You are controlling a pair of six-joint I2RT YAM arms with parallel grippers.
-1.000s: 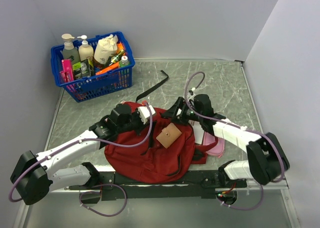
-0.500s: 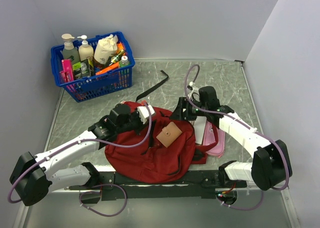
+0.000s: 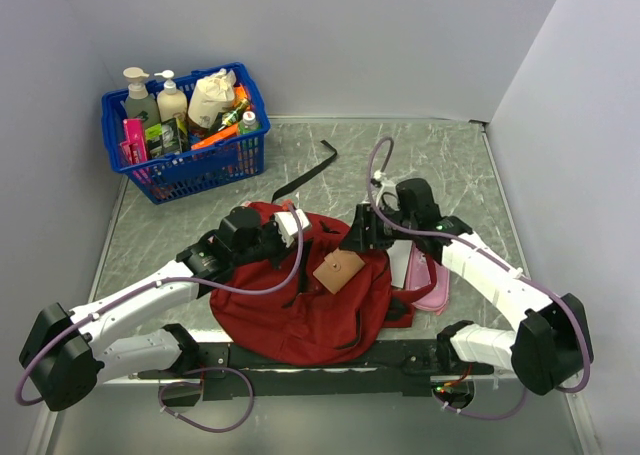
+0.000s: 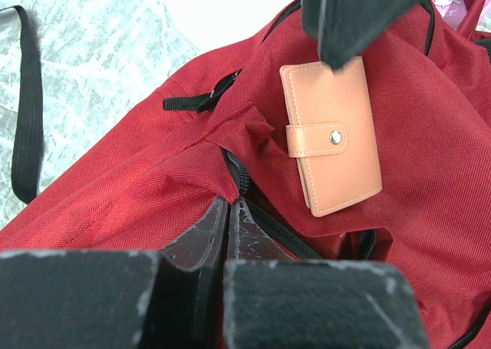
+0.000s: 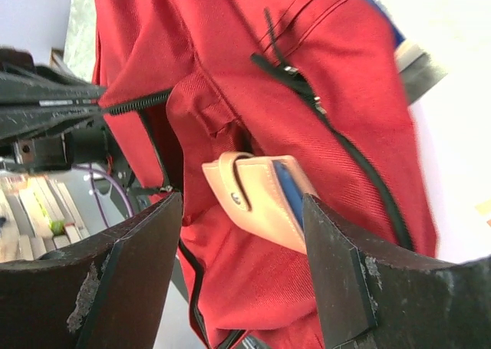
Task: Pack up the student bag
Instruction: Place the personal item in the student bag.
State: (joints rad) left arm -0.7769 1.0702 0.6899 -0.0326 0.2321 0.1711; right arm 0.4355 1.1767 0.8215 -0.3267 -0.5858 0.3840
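While wallet (image 3: 338,271) tops student bag (image 3: 300,320), pouch (image 3: 430,287) possibly beneath.

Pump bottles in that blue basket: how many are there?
2. Both stand in the back left corner of the basket: a green bottle at the far left and a cream bottle just right of it. The clutter may hide more.

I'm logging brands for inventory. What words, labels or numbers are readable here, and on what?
No text is readable in any view.
Labels on the bottles in the blue basket: too small to read.
On the tan wallet: none, only a snap.
On the red backpack: none.
On the pink pouch: a small print, too blurred.
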